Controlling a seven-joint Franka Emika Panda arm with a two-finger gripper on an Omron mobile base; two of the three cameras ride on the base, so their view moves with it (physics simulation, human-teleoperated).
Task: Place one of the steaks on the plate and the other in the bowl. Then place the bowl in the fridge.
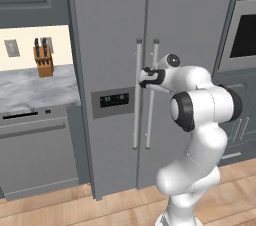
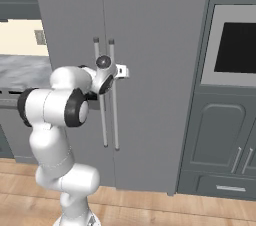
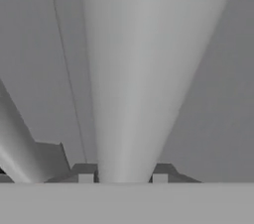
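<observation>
At nine o'clock in the left base view a marble countertop (image 1: 35,87) carries a knife block (image 1: 44,61), with a dishwasher front (image 1: 35,145) below it. Toward the middle stands the fridge (image 1: 115,30), both doors shut, its dark dispenser panel (image 1: 114,100) on the left door and two long silver handles side by side at the seam. The gripper (image 1: 144,77) sits on the right-hand handle (image 1: 151,95) at about its upper third; in the hand view that handle (image 3: 131,84) runs straight up between the two finger tips (image 3: 86,178), which press against its sides – so the jaws are closed on the handle. At three o'clock is the built-in wall oven (image 1: 245,35).

The steaks, plate and bowl are not in front of the cameras here. The step in hand looks like opening the fridge – whether the steaks are already sorted I cannot tell. Next, the arm would need to pull back and swing the right door outward on its hinge, keeping the grip square so the handle does not slip
</observation>
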